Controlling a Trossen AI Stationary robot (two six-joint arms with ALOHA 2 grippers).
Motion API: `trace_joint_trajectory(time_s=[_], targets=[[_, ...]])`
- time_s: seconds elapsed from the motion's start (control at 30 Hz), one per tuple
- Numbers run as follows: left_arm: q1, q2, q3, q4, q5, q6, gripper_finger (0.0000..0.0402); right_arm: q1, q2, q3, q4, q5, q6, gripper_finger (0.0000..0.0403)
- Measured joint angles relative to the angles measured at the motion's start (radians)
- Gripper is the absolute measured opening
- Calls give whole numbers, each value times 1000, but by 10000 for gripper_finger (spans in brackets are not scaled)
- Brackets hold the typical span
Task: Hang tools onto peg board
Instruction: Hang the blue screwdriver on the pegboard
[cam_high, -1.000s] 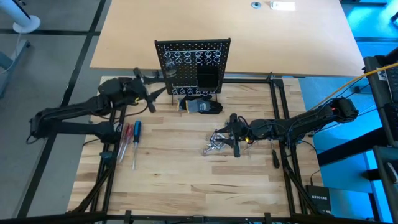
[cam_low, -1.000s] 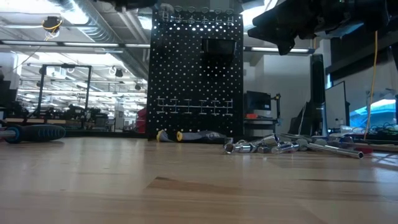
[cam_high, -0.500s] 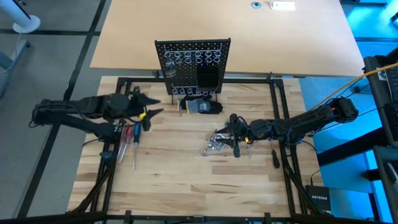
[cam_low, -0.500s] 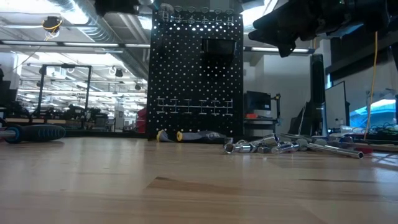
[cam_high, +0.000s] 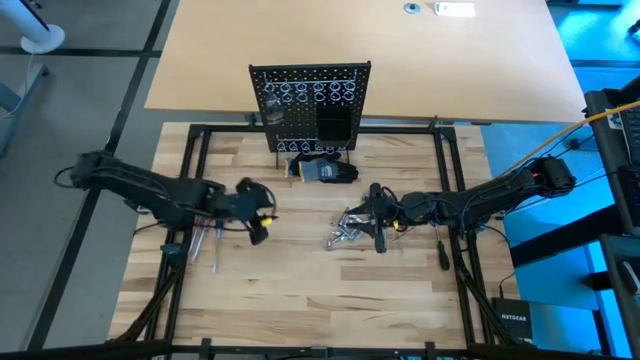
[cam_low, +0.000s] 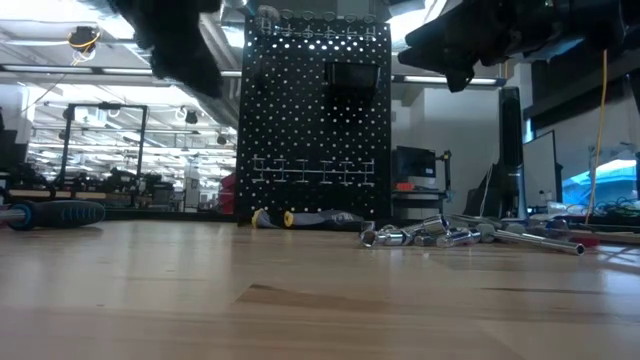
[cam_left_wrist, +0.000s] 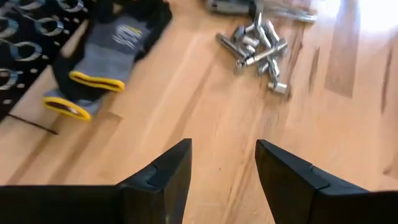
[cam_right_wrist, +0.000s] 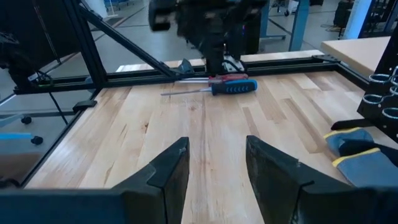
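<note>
The black peg board (cam_high: 310, 105) stands upright at the table's far side, with pale rings along its top rows. The tools are screwdrivers (cam_high: 213, 250) lying at the left, partly under my left arm, and a heap of silver metal pieces (cam_high: 345, 228) in the middle. The blue-handled and red-handled screwdrivers (cam_right_wrist: 233, 86) lie side by side. My left gripper (cam_high: 262, 215) hangs open over bare table between the screwdrivers and the silver pieces (cam_left_wrist: 258, 43). My right gripper (cam_high: 372, 218) hovers open just right of the heap, holding nothing.
A grey-black glove bundle (cam_high: 325, 170) with yellow cuffs lies at the peg board's foot. A black metal frame (cam_high: 450, 180) borders the wooden table. Bare wood stretches from the heap to the near edge (cam_high: 300, 300).
My left gripper has swung away from the peg board's left side, toward the table's near edge and right, and has come down. It has also turned and tipped downward, and now hangs over the table right of the screwdrivers. Its fingers stay open.
</note>
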Motion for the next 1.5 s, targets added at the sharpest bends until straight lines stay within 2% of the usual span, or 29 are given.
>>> trace_joint_trajectory(time_s=[0.17,0.3,0.47,0.57,0.67,0.73,0.8,0.87,0.97,1.1,1.3,1.4,1.5], targets=[[0,125,0,161,0,131,168,-1,27,0,-5,7,49,159],[8,170,-17,287,5,225,168,-1,42,0,-4,-3,53,159],[36,178,-137,573,147,263,168,-1,42,0,21,30,51,159],[36,178,-228,719,157,251,168,-1,42,5,-4,76,101,159],[36,189,-317,869,152,229,168,-9,42,53,-137,152,161,159],[34,196,-360,943,146,205,168,-10,42,105,-296,217,186,159],[32,196,-373,967,152,182,168,-15,42,165,-477,287,211,159],[31,196,-377,967,154,180,168,-27,42,223,-651,306,286,159],[31,196,-377,968,156,183,168,-47,42,291,-880,272,436,159],[32,196,-377,970,191,181,168,-69,42,310,-1107,154,570,159],[32,196,-377,968,193,180,168,-66,42,279,-1308,125,693,157],[32,196,-377,967,193,179,168,-59,42,279,-1355,109,701,133],[31,196,-377,965,193,176,168,-58,43,279,-1360,99,696,81]])
